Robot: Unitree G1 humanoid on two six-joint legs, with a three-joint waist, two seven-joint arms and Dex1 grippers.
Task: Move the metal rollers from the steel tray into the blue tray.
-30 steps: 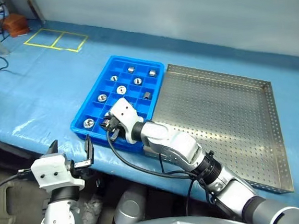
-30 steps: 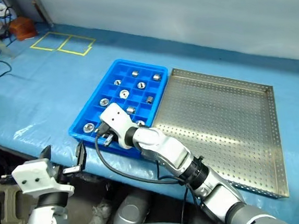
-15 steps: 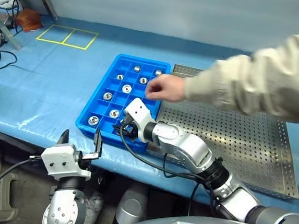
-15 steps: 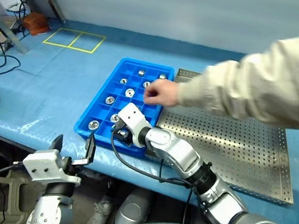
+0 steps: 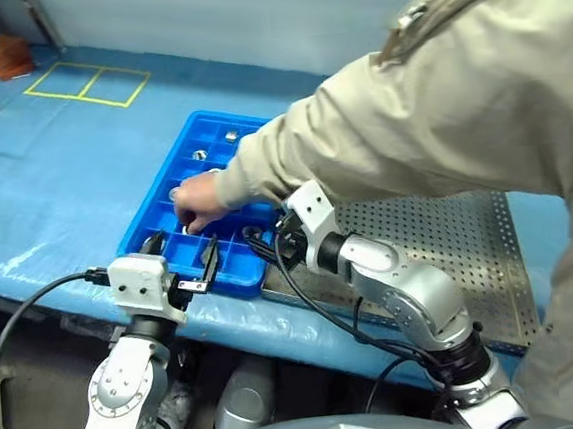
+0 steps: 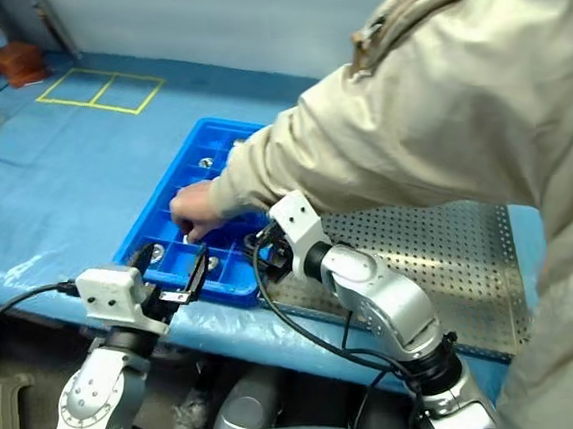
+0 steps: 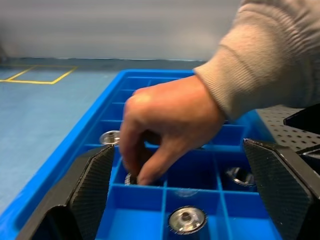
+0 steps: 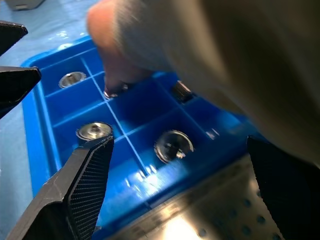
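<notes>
Reaching into the blue tray [image 5: 169, 247], a person's hand [image 5: 197, 200] pinches a metal roller [image 7: 131, 178] between the empty, spread-fingered left gripper [image 5: 184, 267] and right gripper [image 5: 266, 238].

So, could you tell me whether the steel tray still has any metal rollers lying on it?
Cannot tell: the bare part of the steel tray shows none, but the person's sleeve hides much of it.

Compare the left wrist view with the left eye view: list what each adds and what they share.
Left wrist view: close up, the person's hand has its fingertips on a metal roller in one compartment, and another roller lies nearer. Left eye view: the steel tray lies beside the blue tray, with the person's sleeve reaching over both. Shared: the blue tray, the hand, the open left gripper.
</notes>
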